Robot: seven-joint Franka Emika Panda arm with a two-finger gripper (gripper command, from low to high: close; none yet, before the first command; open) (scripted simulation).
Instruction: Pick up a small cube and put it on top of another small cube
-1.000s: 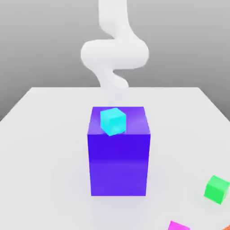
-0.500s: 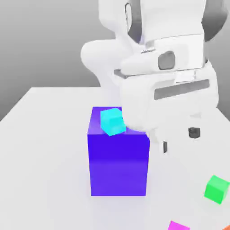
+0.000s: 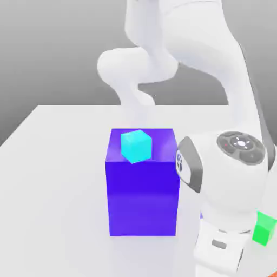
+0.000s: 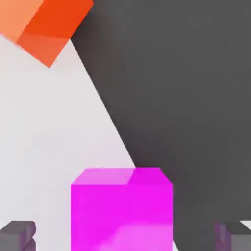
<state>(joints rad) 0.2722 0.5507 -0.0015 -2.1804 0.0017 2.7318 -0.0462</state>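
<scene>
The pink cube [image 4: 121, 208] is seen in the hand view, sitting on the white surface [image 4: 54, 132]. It lies right between the two grey fingers [image 4: 18, 235], and straight ahead of the gripper [image 4: 125, 238]. A gap is seen on each side of the cube, so the cube is not touched yet. The gripper is partly open, wider than the cube, and nothing is held in it.

The cube's faces are lined up square with the fingers, so no turning looks needed. One flat side faces each finger. The cube is about as wide as it is tall, so no long side has to be picked.

An orange cube [image 4: 41, 24] is seen farther off on the same surface, near its edge. It is turned at a slant.

In the exterior view, the arm [image 3: 227, 178] is bent low at the right of the big blue block [image 3: 143, 186]. A small light blue cube [image 3: 136, 145] rests on top of that block. A green cube [image 3: 264, 228] is peeking out from behind the arm.

The next move is likely a squeeze on the pink cube. If the fingers are shut evenly, the cube should be caught in the middle.
</scene>
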